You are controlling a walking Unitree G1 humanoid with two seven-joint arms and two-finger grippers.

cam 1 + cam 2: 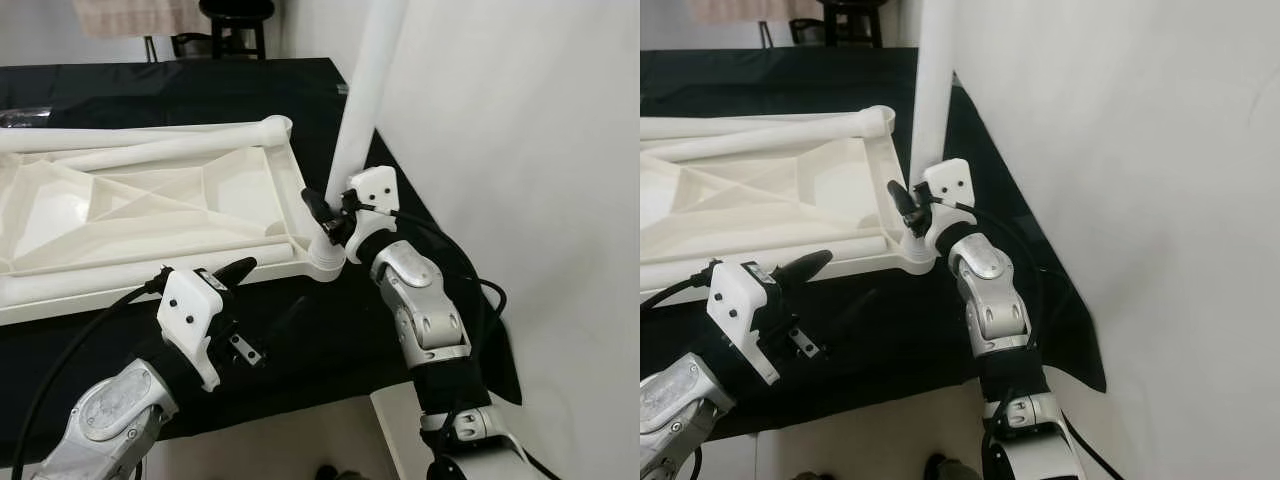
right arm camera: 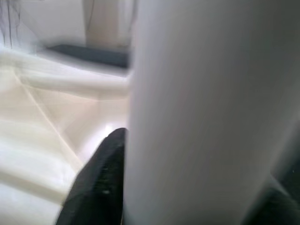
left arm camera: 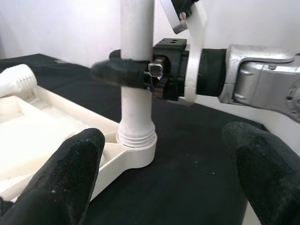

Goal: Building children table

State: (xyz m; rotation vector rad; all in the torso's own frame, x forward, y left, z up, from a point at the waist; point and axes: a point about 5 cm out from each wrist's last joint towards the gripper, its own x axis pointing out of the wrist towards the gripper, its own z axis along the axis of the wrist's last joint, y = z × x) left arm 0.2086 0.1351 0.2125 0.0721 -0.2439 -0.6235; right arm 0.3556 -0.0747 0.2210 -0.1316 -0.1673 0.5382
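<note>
Upright leg (image 1: 362, 100): top cut off by frame edge. Tabletop (image 1: 150, 200): left part cropped. Right wrist view blurred.

You have the white plastic tabletop (image 1: 150, 215) lying upside down, ribbed underside up, on the black surface. One white round plastic leg (image 1: 362, 110) stands upright in its near right corner socket (image 1: 325, 262); more white legs (image 1: 160, 150) lie across it.

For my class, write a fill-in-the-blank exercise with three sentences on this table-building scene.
1. The right gripper is shut on the upright white ____.
2. The leg stands in a corner socket of the upturned ____.
3. The left gripper has its fingers ____.

Missing words: leg; tabletop; open
</note>
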